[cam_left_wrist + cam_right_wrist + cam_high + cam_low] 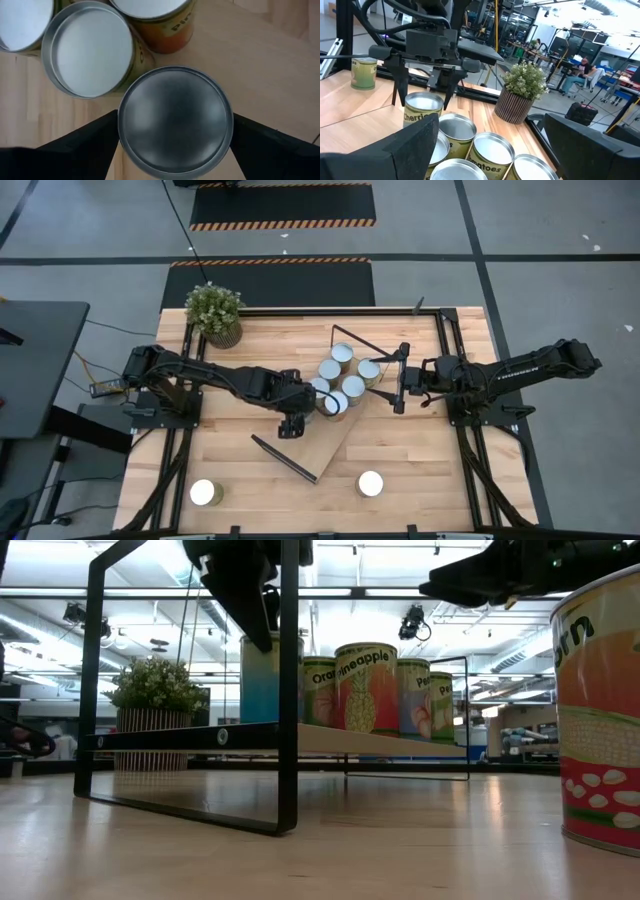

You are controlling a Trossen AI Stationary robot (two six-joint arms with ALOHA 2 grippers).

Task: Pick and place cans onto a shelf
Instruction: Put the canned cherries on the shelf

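Cans (340, 380), small silver-topped tins, stood clustered on the long light-wood shelf (345, 435). The left gripper (322, 402) reached in at the cluster's near edge, fingers (85, 145) straddling a cherries-labelled tin (422, 111); whether they pressed it I could not tell. The right gripper (399, 384) hovered open just beside the cluster's far side. Two more tins (205, 492) sat well apart on the bare wooden tabletop (420, 450).

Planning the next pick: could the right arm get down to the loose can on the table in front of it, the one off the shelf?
Probably yes. That can stands alone on bare table, and the right gripper is open and empty by the shelf.
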